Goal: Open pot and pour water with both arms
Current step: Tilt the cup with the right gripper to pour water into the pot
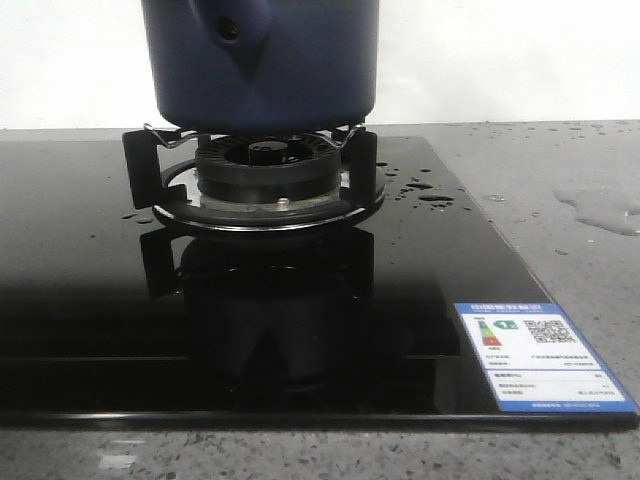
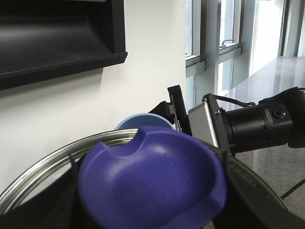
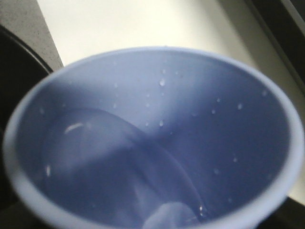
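The dark navy pot (image 1: 260, 70) stands on the gas burner (image 1: 265, 165), its handle stub (image 1: 232, 30) facing me; its top is cut off by the front view, where neither gripper shows. In the left wrist view a blue knob (image 2: 152, 181) with a steel lid rim (image 2: 62, 155) fills the jaw area, raised against the wall; my left gripper (image 2: 151, 202) is shut on it, fingers mostly hidden. Beyond it my right gripper (image 2: 172, 114) holds a pale blue cup (image 2: 138, 123). The cup (image 3: 152, 119) is tilted and holds water (image 3: 109, 167).
The burner sits on a black glass cooktop (image 1: 100, 300) with a label sticker (image 1: 540, 355) at its front right corner. Water drops (image 1: 425, 190) lie right of the burner and a puddle (image 1: 605, 210) on the grey counter. A dark range hood (image 2: 57, 38) hangs on the wall.
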`<state>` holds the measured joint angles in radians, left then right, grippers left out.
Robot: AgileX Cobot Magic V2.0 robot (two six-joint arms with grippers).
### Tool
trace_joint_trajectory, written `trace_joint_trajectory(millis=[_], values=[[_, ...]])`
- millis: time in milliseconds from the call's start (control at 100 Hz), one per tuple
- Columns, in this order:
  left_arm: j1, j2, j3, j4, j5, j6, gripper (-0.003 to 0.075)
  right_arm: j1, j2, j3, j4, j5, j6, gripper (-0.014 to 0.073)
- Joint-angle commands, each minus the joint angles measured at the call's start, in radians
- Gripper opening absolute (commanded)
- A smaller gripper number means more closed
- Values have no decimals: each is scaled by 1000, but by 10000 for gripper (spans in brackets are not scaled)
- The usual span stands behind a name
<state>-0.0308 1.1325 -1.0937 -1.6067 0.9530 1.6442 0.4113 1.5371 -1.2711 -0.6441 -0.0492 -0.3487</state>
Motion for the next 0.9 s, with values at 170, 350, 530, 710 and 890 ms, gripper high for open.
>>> trace_joint_trajectory(millis=[170,350,530,710,890], values=[[1,-26,-31,-107,4,-1,251,1,-39,-44,-129,-90,1,257],[1,-26,-31,-107,4,-1,251,1,-26,-84,-160,-70,1,257],[1,-26,-31,-107,6,-1,251,1,-1,-137,-258,-41,1,257],[1,-26,-31,-107,6,-1,251,1,1,-141,-351,-28,1,257],[1,-26,-31,-107,8,-1,251,1,1,-141,-463,-19,-1,257]])
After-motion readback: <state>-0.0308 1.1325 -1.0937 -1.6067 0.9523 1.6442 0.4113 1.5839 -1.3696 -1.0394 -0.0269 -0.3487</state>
